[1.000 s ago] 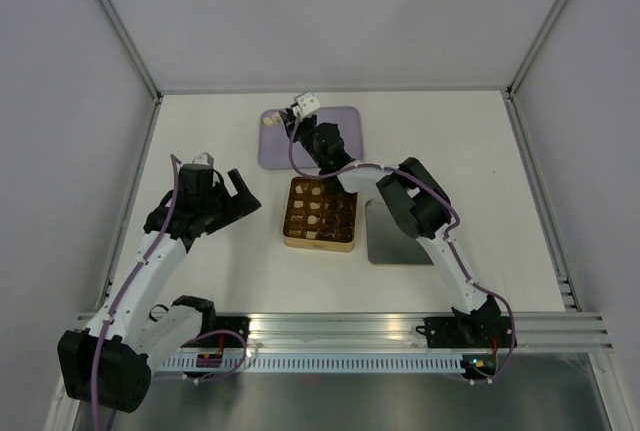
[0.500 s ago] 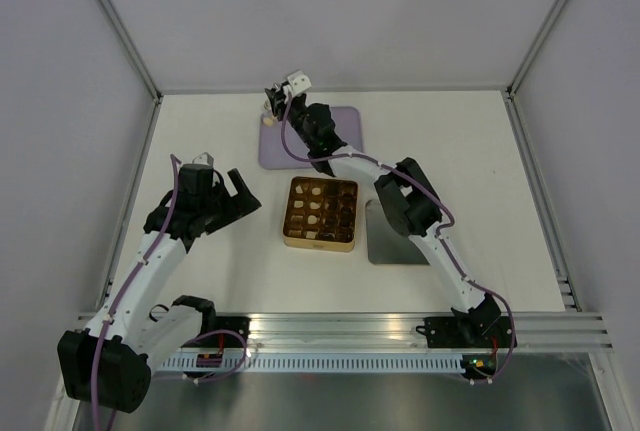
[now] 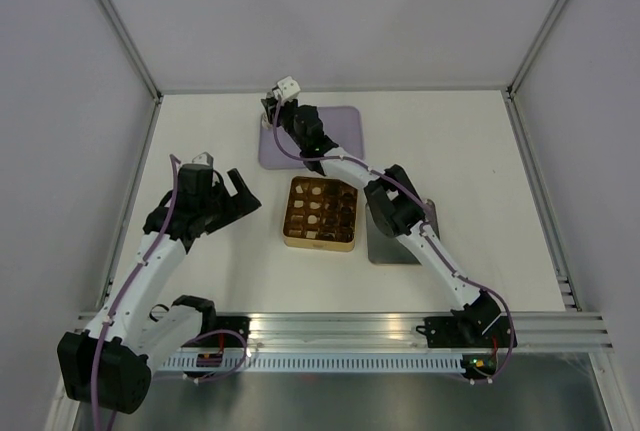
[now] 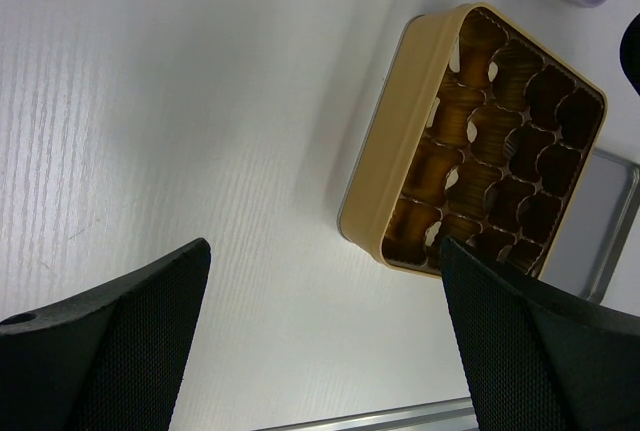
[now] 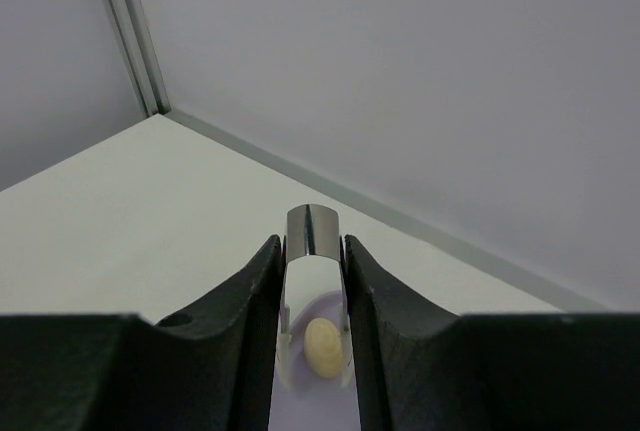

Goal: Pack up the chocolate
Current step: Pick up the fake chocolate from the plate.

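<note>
the right gripper (image 5: 312, 251) pinches shiny metal tweezers (image 5: 313, 229), their tips straddling a pale cream rounded chocolate piece (image 5: 322, 347) just below, likely to lift it; the left gripper (image 4: 322, 251) hangs spread beside the gold gridded tin (image 4: 385, 186).

You swung the right gripper (image 3: 271, 110) leftward across the purple tray (image 3: 340, 127) until its tweezers (image 5: 313, 249) straddled the pale chocolate piece (image 5: 322, 347) at the far-left corner.
</note>
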`<state>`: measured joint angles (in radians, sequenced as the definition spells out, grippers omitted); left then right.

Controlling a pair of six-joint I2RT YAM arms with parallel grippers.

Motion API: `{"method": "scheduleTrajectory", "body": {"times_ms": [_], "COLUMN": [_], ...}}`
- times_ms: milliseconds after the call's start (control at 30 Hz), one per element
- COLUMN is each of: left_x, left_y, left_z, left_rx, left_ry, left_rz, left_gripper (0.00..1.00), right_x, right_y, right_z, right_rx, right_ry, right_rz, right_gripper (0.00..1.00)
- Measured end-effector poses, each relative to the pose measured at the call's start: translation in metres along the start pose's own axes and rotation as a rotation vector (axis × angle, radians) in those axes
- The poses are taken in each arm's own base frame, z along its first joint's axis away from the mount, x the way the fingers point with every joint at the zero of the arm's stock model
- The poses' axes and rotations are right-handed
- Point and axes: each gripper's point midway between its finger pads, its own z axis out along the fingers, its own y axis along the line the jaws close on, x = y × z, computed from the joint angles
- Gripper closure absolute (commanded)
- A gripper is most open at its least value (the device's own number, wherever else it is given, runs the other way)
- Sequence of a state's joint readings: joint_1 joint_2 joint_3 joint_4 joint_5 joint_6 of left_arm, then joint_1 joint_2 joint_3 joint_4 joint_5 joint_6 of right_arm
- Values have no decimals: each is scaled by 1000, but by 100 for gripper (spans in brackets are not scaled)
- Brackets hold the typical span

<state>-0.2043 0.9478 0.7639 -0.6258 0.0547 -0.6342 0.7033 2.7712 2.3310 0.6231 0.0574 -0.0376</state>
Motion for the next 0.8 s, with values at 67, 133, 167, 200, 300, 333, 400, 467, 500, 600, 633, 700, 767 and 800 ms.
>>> {"method": "scheduleTrajectory", "body": {"times_ms": [67,133,167,200,300,333,400,467,500,600,633,700,767,800], "left_x": [0,-1,-1,-1,-1,-1,-1,-1,-1,-1,-1,-1,-1,-1], "left_y": [0,0,-1,-1,-1,-1,-1,-1,-1,-1,-1,-1,-1,-1], "left_z": [0,-1,-1,-1,-1,-1,-1,-1,-1,-1,-1,-1,-2,-2], "left_rx": [1,3,4,4,5,5,5,5,5,5,5,5,4,5], "left_ry": [-2,-4,-5,-5,-6,-6,-6,-6,-6,-6,-6,-6,-7,-7], "left_rz": [0,0,0,0,0,0,0,0,0,0,0,0,0,0], "left_gripper": [0,0,0,0,0,1,0,0,0,0,1,0,0,1], "right_x": [2,5,6,7,10,11,11,11,12,13,13,13,13,13], "right_y": [0,0,0,0,-1,-1,-2,-1,-1,-1,-1,-1,-1,-1], "right_z": [2,3,3,3,3,3,3,4,4,5,6,7,8,8], "right_rx": [2,4,4,5,9,10,10,10,9,10,11,11,12,12], "right_ry": [-3,-1,-1,1,12,13,16,12,12,7,0,-8,-19,-27], "right_rz": [3,4,4,4,3,2,-1,-2,-2,1,4,8,10,13], "right_gripper": [64,64,64,64,62,61,60,60,60,60,60,60,60,60]}}
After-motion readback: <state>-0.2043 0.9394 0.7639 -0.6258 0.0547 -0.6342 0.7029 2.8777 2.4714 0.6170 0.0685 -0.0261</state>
